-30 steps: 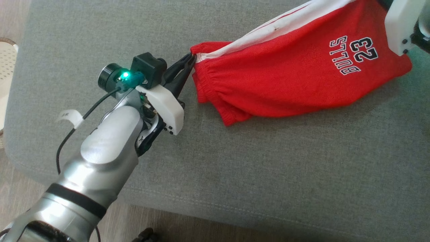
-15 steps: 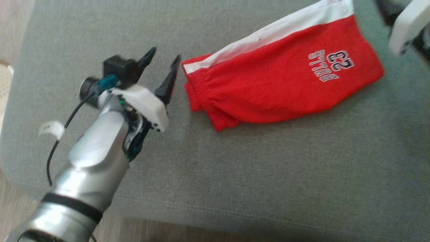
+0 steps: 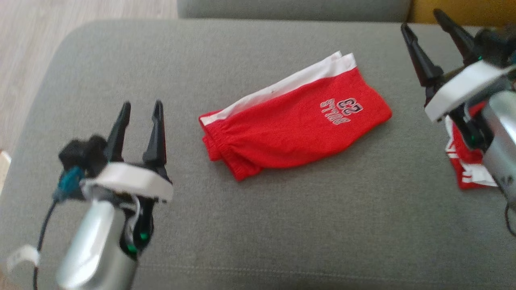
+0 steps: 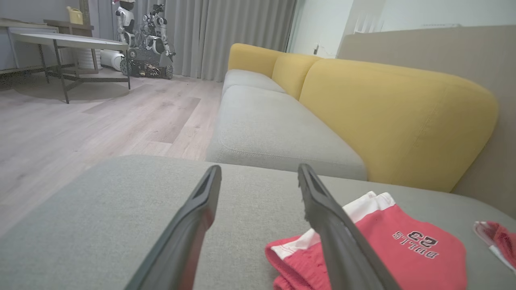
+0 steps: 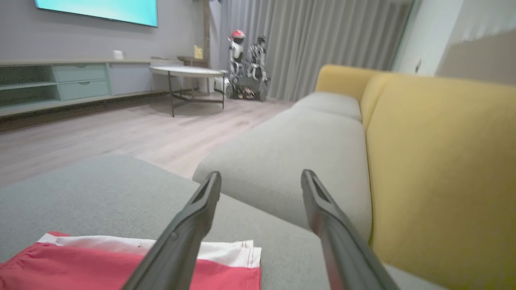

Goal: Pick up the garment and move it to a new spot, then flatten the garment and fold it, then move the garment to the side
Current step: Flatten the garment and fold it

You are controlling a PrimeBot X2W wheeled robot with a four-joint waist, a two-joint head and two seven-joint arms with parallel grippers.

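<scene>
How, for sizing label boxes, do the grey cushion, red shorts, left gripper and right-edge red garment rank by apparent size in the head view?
1. grey cushion
2. red shorts
3. left gripper and right-edge red garment: look alike; the gripper is nearer the camera, the garment partly hidden, so unranked.

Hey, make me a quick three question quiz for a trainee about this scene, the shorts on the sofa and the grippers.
1. True or false: the left gripper is clamped on the red shorts.
2. The shorts lie on: A) a grey sofa cushion, B) the wooden floor, C) a round table.
3. What colour is the stripe along the shorts' edge?
Key: 1 false, its jaws stand open, apart from the shorts. 2 A. 3 white.
</scene>
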